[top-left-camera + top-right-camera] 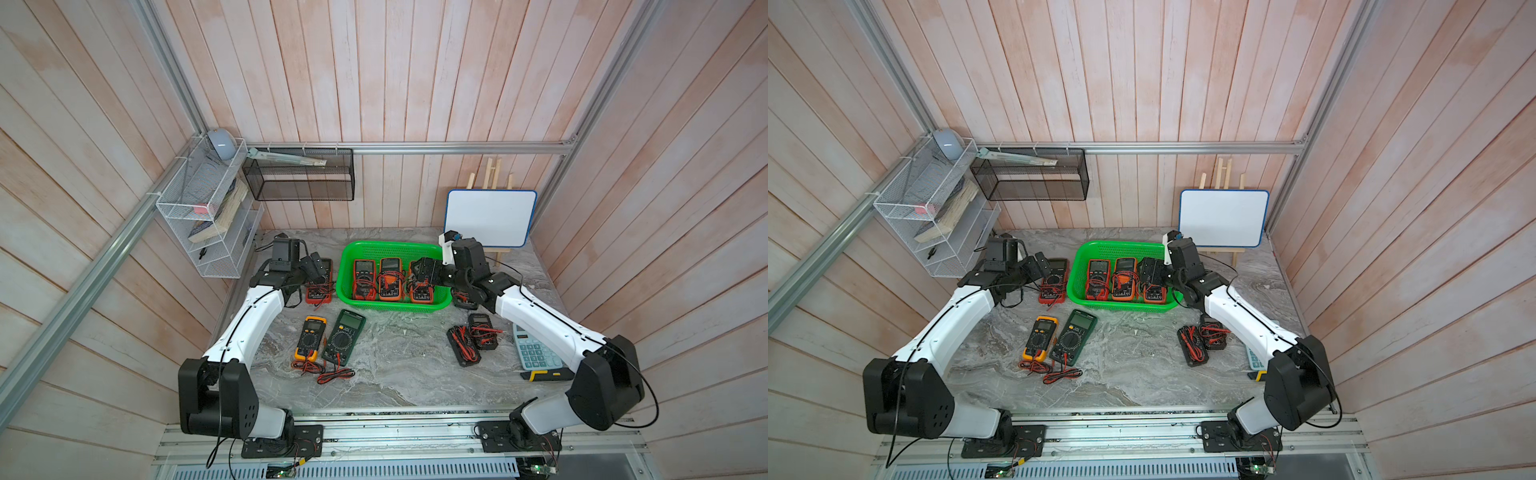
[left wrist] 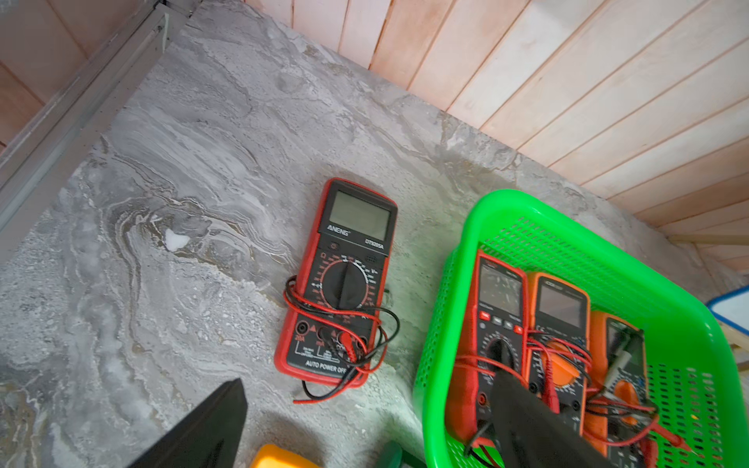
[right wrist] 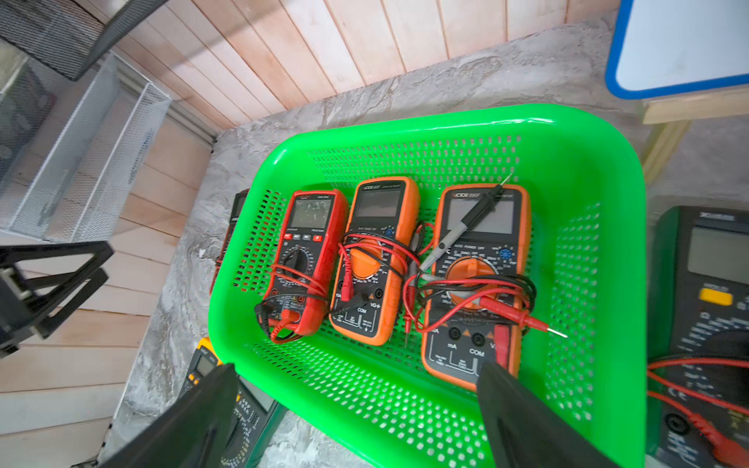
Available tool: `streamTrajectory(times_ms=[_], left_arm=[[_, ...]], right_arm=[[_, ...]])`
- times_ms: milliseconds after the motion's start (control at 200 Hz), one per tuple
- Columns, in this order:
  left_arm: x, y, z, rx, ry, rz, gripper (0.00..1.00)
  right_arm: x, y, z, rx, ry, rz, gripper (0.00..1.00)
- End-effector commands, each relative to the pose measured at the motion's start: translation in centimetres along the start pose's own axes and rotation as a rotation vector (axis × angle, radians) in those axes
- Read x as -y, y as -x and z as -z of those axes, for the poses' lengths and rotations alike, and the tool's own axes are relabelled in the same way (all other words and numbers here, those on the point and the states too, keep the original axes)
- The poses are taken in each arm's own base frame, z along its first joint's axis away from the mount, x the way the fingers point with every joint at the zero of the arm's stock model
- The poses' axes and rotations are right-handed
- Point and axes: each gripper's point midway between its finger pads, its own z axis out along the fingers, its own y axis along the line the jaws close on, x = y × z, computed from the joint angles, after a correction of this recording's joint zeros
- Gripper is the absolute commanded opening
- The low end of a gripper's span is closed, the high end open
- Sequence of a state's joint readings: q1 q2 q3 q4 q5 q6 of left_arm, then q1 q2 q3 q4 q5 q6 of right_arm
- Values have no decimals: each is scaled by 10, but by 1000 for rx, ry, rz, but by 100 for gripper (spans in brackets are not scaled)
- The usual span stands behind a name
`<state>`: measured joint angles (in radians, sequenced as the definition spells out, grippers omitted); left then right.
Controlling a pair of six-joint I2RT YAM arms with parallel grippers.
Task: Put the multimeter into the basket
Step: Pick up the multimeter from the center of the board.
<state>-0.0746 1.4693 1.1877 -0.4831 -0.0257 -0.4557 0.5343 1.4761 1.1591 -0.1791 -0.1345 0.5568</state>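
Green plastic, perforated and wide-rimmed, the basket (image 1: 386, 304) sits at mid-frame toward the back of the marbled grey table (image 1: 399, 374) in both top views, its long axis running left to right. Three multimeters lie flat inside it, side by side. Each has its long axis across the basket's short way, display toward the back wall and jacks toward the near rim. A red-cased meter (image 3: 306, 259) is at the left, an orange meter (image 3: 375, 259) in the middle and a second orange meter (image 3: 474, 291) at the right. The top edge of that last one seems to read "VICTOR 890F", with "AUTO POWER OFF", "mA" and "COM" lower on its face, and a black probe (image 3: 476, 212) lies slantwise across its display. The right gripper (image 3: 358, 366) hovers over the basket's right end, jaws spread wide and holding nothing. Just left of the basket, on the table, lies the red multimeter (image 2: 338, 283), parallel to those inside, screen toward the back wall, leads wound around its lower half. It is marked "ANENG", a model number beginning "DT", "20A" and "AUTO POWER OFF". The left gripper (image 1: 316, 269) hangs above it, jaws likewise wide apart and empty. Lower in the frame a yellow multimeter (image 1: 309, 337) and a dark green multimeter (image 1: 344, 337) lie side by side, displays toward the top of the picture.
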Motion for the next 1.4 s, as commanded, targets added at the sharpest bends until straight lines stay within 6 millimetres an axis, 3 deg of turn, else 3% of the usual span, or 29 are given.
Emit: streamTrajectory(times_ms=[0,350,650,1015,1395], left_arm=[[-4,10,-11,-16,-4,-32,100],[-6,12,-78,-118,32,-135,100],[-5,6,-129,-223,31,-218,100],[-3,-3,-164,-299,7,-277,100],[-1,-17,-182,-346,-6,-290,100]], right_arm=[[-31,2,6,27,118,12,98],[-79,-21,2,-10,222,42,98],[-90,-42,-13,-66,253,35,98],[-90,-52,-26,-108,251,27,98],[-95,-52,-34,-118,257,27,98]])
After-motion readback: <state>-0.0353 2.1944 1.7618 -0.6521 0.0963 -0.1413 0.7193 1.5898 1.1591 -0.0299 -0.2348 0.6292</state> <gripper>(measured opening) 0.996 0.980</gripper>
